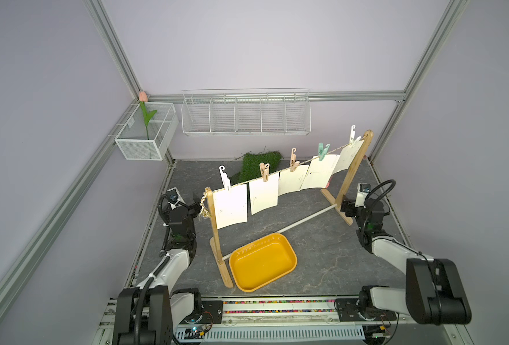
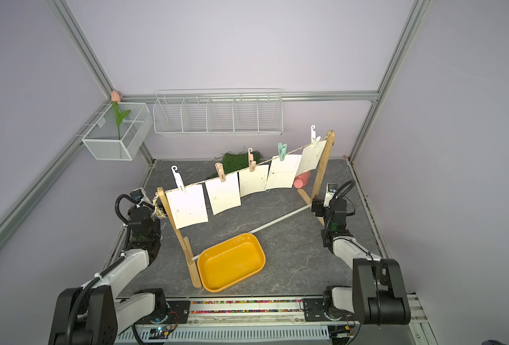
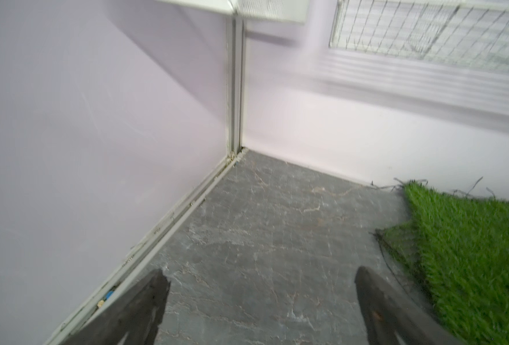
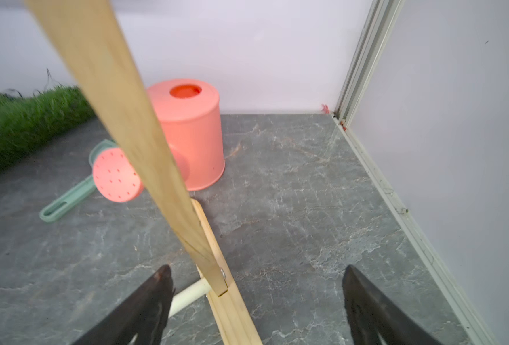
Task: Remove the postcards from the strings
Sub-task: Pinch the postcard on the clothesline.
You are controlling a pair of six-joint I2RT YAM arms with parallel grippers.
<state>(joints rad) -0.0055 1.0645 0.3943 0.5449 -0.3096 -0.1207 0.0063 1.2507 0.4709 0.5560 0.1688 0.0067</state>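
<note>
five cards [image 1: 232,206] hung pegged along string [image 1: 280,171] between posts [image 1: 353,176] | left jaws gaped, empty | right jaws gaped, empty, beside post foot [image 4: 235,316] | cards looked light, thin, easily creased: best pinched at a lower corner, pulled down from peg [image 1: 264,172]

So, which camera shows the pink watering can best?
The right wrist view: the pink watering can stands close and almost whole there, only crossed by the wooden post. In both top views the hanging cards hide most of it; a small pink part peeks out beneath them. The left wrist view does not show it.
</note>
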